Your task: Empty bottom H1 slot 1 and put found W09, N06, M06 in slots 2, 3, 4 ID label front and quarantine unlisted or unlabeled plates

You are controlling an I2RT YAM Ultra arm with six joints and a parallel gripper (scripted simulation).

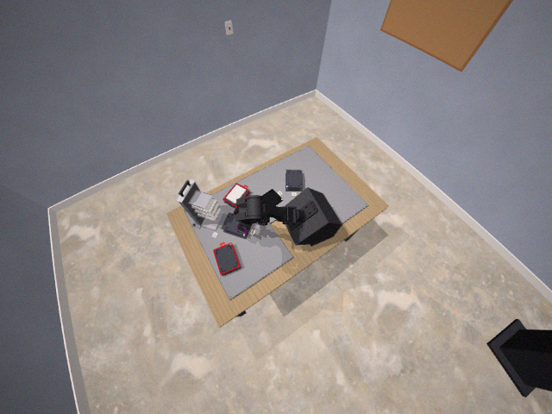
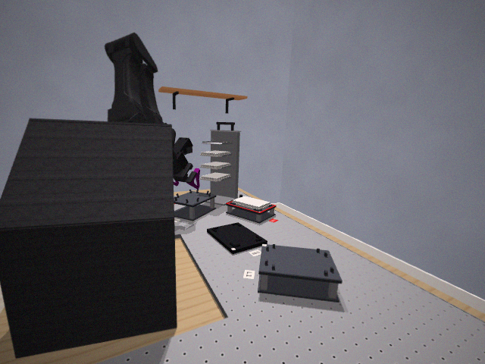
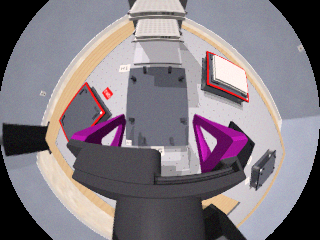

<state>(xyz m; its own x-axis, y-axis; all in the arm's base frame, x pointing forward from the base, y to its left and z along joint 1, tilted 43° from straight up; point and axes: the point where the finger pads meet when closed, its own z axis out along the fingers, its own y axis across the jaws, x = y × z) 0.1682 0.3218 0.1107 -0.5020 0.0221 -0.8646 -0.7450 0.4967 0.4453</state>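
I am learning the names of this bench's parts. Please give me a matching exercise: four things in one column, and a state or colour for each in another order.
Things:
1. gripper
2. red-rimmed nest right of the hotel
3. red-rimmed nest left of the hotel
4. wall shelf

States or colours:
a. no plate on it
b. holds a white plate
c. open, purple fingers
d. brown board on black brackets

Pairs: 1-c, 2-b, 3-a, 4-d
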